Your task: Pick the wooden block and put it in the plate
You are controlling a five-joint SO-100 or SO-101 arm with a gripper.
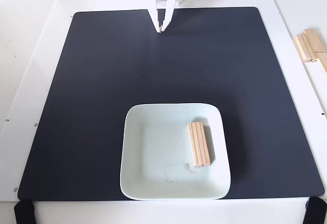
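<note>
From my remote seat the fixed view shows the white table (36, 81) nearly covered by a black mat (102, 91), which I take to be there to give a dark, non-slip work surface against which pale things stand out. Next in size is the plate (153, 152), a white rounded-square dish sitting on the mat near its lower edge, a little right of centre in this view. The wooden block (199, 144) lies flat inside the plate on its right-hand side, its long axis running roughly up and down the picture, close beside the right rim; I judge the placing done, with nothing left but to leave the arm parked. The gripper (161, 29) sits far off at the top edge of the mat, well apart from the plate, its two white fingers drawn together to a point with nothing between them, which reads to me as a rest pose. Off the mat, at the right edge of the table, a pile of loose wooden sticks (310, 48) lies clear of everything. Nothing stands between gripper and plate.
</note>
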